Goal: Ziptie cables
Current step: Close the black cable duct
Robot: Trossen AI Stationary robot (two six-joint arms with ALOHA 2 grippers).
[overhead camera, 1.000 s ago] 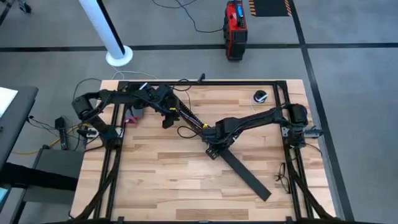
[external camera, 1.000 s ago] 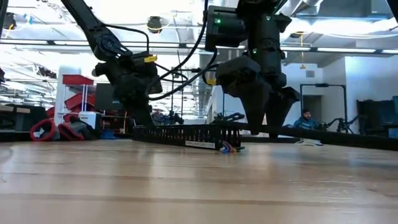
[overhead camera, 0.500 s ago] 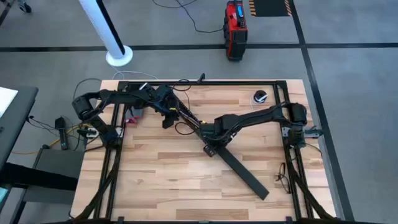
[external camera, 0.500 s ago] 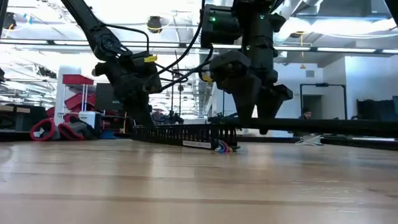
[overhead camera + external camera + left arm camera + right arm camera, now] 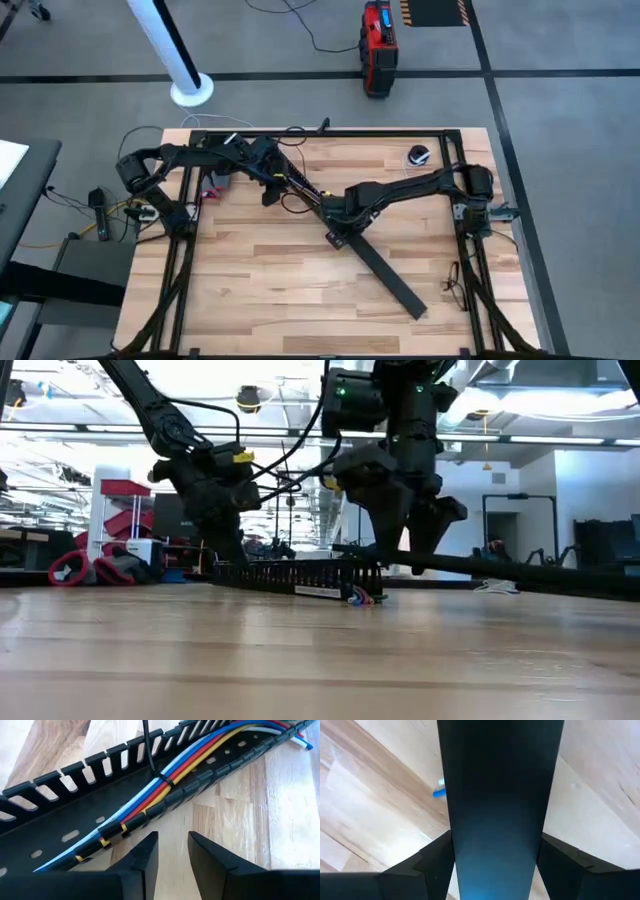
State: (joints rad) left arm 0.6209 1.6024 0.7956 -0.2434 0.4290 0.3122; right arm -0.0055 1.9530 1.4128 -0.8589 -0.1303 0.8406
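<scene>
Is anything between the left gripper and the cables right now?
Nothing visible. In the left wrist view the left gripper is open above bare table, just beside the slotted channel where the cables lie. Only the channel's low near wall separates them. The right gripper holds the flat black strip.

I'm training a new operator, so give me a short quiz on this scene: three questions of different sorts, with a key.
1. True or false: the right tool grips the flat black strip.
2. Multiple choice: the cables lie A) in the slotted channel, B) on the floor, C) on top of the flat black strip.
3. Fill in: the left tool has its fingers ____, with nothing between them.
Key: 1 true; 2 A; 3 open.
</scene>
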